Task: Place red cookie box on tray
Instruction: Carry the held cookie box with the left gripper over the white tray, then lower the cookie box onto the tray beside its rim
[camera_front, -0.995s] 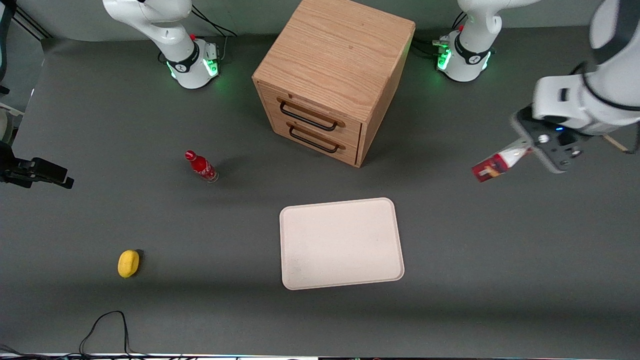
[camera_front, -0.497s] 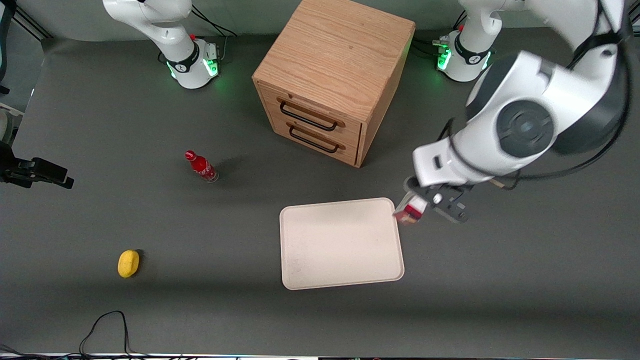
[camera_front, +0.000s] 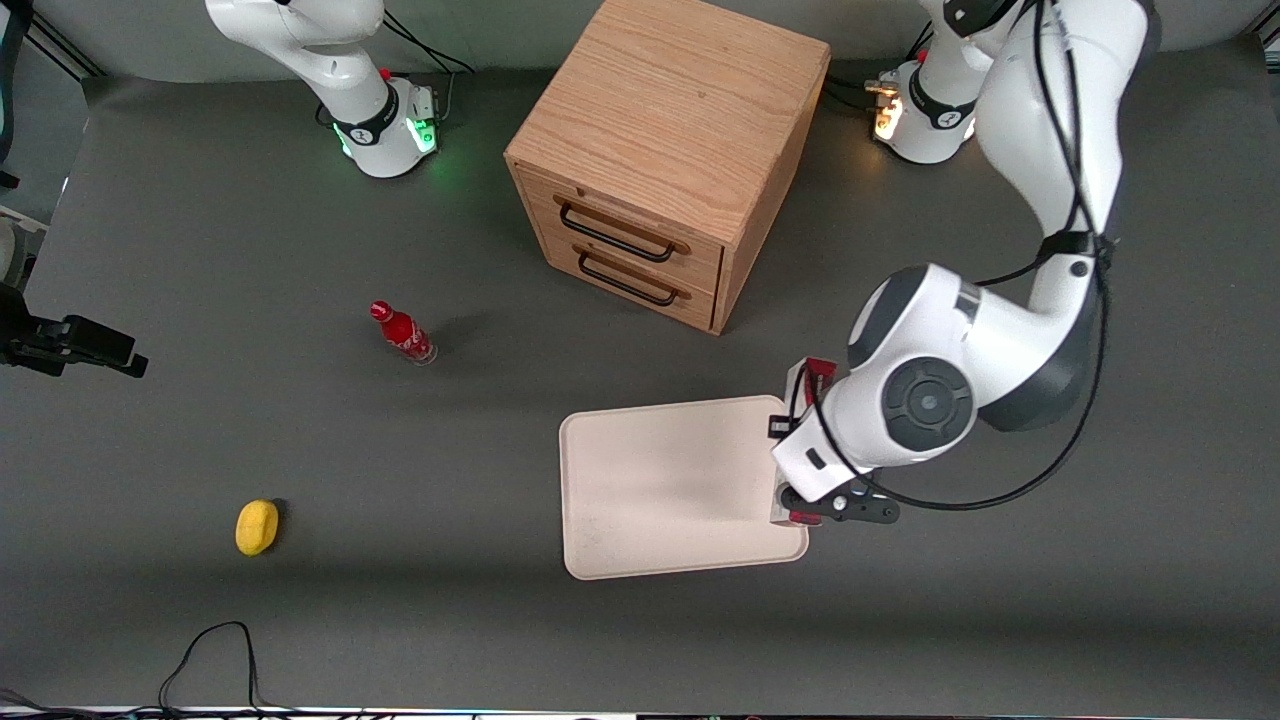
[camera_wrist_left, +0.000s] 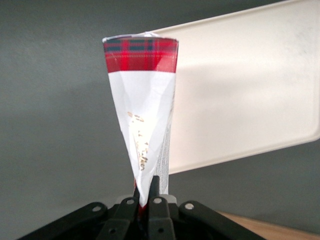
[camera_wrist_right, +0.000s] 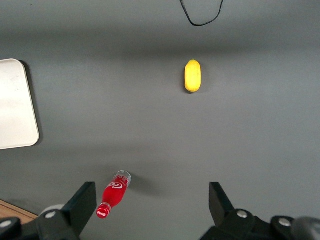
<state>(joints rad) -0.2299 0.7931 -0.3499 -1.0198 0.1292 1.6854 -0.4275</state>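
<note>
My left gripper hangs over the edge of the cream-white tray that faces the working arm's end of the table; the wrist hides most of it. It is shut on the red cookie box, of which only red ends show past the wrist. In the left wrist view the fingers of the gripper pinch the box near its middle. One half of the box points away from the gripper, white face and red tartan end showing. It is above the table just beside the tray's rim.
A wooden two-drawer cabinet stands farther from the front camera than the tray. A small red bottle and a yellow fruit lie toward the parked arm's end. A black cable loops at the near edge.
The left arm swung in from the working arm's end of the table with the box, reached the tray's corner, then moved nearer the front camera along the tray's edge.
</note>
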